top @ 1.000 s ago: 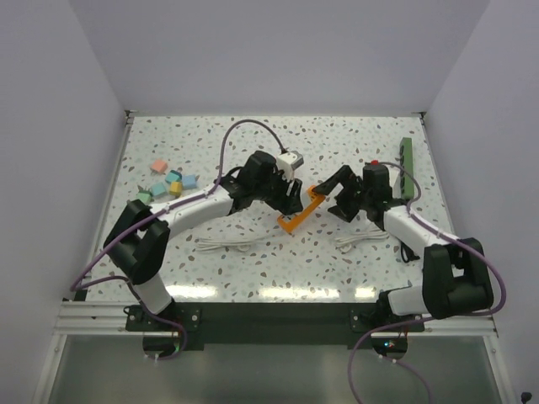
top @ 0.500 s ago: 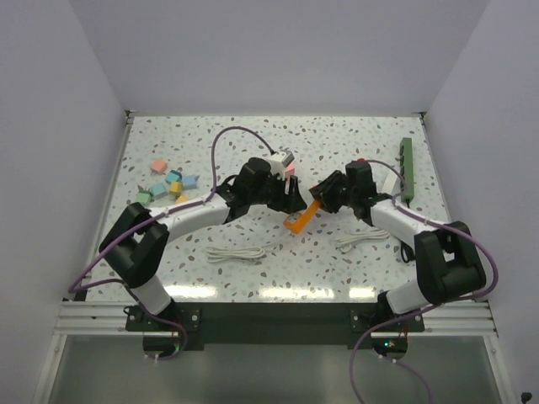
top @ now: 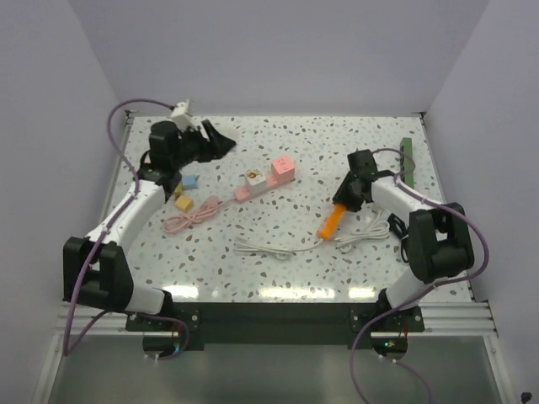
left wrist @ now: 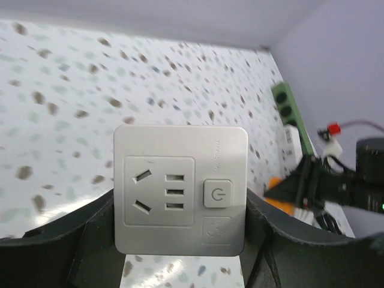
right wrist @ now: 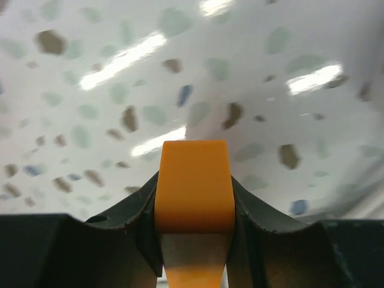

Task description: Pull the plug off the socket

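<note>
My left gripper [left wrist: 180, 207] is shut on a pale grey square plug [left wrist: 180, 189], one jaw on each side. The plug's slots and power button face the camera, and nothing sits in the slots. In the top view the left gripper [top: 217, 139] is raised at the back left, and the plug itself is hard to make out there. A long orange socket [top: 330, 222] lies slanted on the table at the right. My right gripper [top: 341, 204] is shut on its upper end. In the right wrist view the socket [right wrist: 194, 180] fills the gap between the jaws of the right gripper [right wrist: 194, 201].
A pink power strip [top: 268, 177] with a coiled pink cable [top: 189, 215] lies mid-table. White cables [top: 265, 248] [top: 368, 232] lie nearer the front. A green power strip [top: 407, 160] lies along the right wall. Small coloured blocks [top: 185, 191] sit at the left.
The two grippers, close together at the orange socket before, are now far apart. The left arm has swung to the back left with the plug. The right gripper has shut on the socket.
</note>
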